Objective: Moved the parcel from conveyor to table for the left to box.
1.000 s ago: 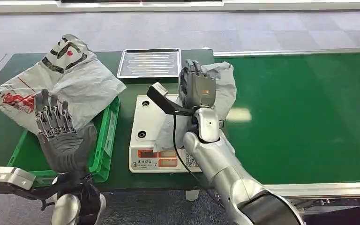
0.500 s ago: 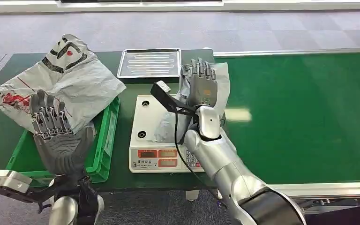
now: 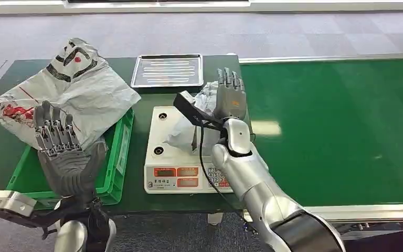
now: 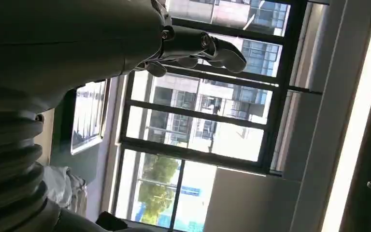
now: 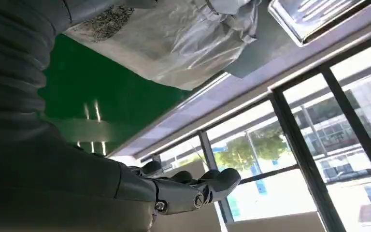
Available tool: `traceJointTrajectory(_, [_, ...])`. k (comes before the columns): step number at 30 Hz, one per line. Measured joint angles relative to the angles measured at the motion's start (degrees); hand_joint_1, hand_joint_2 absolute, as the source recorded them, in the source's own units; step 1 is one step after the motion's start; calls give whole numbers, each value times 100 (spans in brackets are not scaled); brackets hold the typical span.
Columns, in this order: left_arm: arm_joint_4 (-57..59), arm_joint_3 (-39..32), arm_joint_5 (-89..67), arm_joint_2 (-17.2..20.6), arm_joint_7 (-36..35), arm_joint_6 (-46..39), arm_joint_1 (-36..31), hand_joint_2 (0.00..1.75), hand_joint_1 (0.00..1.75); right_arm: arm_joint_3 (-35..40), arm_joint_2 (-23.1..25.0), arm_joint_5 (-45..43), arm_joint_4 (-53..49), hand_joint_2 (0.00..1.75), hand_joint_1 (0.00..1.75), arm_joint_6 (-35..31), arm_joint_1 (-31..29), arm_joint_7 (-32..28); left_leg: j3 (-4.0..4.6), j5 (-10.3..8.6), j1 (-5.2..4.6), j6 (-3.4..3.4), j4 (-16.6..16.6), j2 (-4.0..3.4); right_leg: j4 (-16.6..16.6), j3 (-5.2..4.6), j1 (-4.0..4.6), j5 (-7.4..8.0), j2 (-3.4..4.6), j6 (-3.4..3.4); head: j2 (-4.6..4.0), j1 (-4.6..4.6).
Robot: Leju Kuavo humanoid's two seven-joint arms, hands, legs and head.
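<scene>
While the parcel (image 3: 189, 128) lies on the scale (image 3: 160, 157), right hand (image 3: 229, 100) hovers beside it, fingers straight and apart; left hand (image 3: 63, 149) raised, fingers spread.

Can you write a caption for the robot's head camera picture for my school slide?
Robot's right hand open above a grey parcel lying on the white scale.

R hand (image 3: 230, 98) lowered near parcel (image 3: 186, 134)
</scene>
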State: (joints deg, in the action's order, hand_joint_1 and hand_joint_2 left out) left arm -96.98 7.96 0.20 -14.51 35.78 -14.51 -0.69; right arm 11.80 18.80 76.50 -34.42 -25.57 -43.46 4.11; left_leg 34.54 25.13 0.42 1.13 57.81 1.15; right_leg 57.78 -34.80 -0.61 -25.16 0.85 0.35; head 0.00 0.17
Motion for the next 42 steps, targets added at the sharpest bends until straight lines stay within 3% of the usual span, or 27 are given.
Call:
traceJointTrajectory(2, [-13,-4,-9,0,7,-7,27,175,0,-2,-2,-121,-141,175,0,-292,86,-241,0,0,0,0,0,0,0,0,0,0,0,0,0,-2])
traceJointTrajectory(5, [-52,-9,-35,0,41,-46,78,175,0,-41,-4,-312,-941,175,0,-1264,408,-1275,-1,0,0,0,2,2,0,-2,1,0,-1,0,0,0])
traceJointTrajectory(6, [-57,-9,-85,0,57,-63,81,175,0,-124,21,-505,-1716,175,0,-1396,726,-1944,3,1,0,0,3,11,0,-2,0,-2,-8,0,0,-2])
traceJointTrajectory(8, [-57,-9,-212,2,92,-131,92,175,0,-264,85,-862,-3050,175,0,-1488,1161,-2830,9,4,0,-3,3,20,0,-3,0,-8,-20,1,0,0])
traceJointTrajectory(16, [15,28,-1655,33,-64,-474,-113,175,0,-402,131,-2580,-6839,175,0,-1479,2228,-4214,-3,20,-2,-14,6,8,-6,-2,-7,-19,-19,6,0,-2])
traceJointTrajectory(23, [908,562,-4415,188,-1378,81,-1433,175,0,-380,33,-3215,-8846,175,0,-1453,2701,-4415,-8,17,-3,-15,7,2,-7,4,-8,-2,-11,10,0,0])
traceJointTrajectory(32, [3501,1887,-7375,264,-2313,520,-3155,175,0,-310,4,-3353,-9040,175,0,-1442,2768,-4415,-13,3,-4,-15,8,-14,-7,5,-8,15,6,9,0,0])
traceJointTrajectory(42, [5336,2509,-7652,121,-2315,487,-3844,175,0,-310,2,-3351,-9032,175,0,-1438,2777,-4415,-8,6,-3,-15,7,-21,-6,0,-5,10,19,5,0,0])
